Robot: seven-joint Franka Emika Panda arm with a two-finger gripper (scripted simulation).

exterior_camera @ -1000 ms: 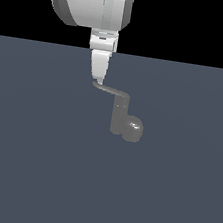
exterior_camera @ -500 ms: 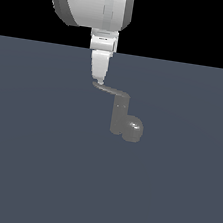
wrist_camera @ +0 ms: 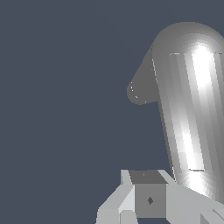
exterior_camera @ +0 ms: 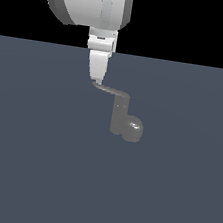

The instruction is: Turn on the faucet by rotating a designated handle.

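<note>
Nothing has moved: gripper (exterior_camera: 96, 78), grip unclear, touches handle (exterior_camera: 110, 90) over slate floor (exterior_camera: 33, 172).

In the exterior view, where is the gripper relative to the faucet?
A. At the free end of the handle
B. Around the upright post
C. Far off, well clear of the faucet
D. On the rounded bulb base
A: the gripper comes down onto the far tip of the handle, away from the faucet post and bulb.

A flat slate-blue floor (exterior_camera: 33, 172) meets a black, seemingly empty backdrop (exterior_camera: 197, 25).
</note>
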